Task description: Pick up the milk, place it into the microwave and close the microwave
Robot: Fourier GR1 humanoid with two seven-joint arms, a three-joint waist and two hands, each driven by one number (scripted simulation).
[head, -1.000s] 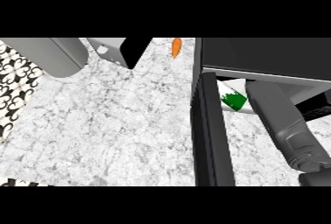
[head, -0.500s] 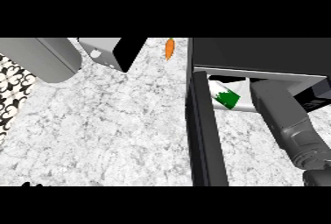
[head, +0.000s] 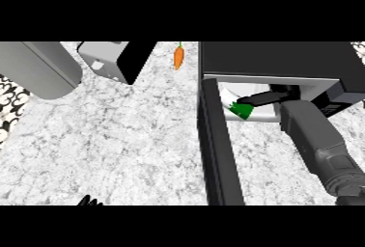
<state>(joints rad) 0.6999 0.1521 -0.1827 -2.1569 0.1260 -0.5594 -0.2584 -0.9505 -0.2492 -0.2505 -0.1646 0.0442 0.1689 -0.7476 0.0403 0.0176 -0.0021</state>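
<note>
Head view: the right hand [head: 267, 98] reached into the open microwave [head: 278, 60], fingers open after letting go of the milk [head: 239, 107] just inside, beside its door [head: 217, 149]. Only the left hand's [head: 89, 201] fingertips showed; grip unclear. A carrot [head: 178, 56] lay behind.

Right robot hand [head: 265, 98] extended forward, left robot hand [head: 89, 201] fingertips at lower edge

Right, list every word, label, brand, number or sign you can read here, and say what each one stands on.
No readable text anywhere in the head view.
Milk carton: white with a green patch, no lettering legible; the right hand hides part of it.
Microwave: black top and open door show no markings.
Carrot and the grey appliance: no labels.
</note>
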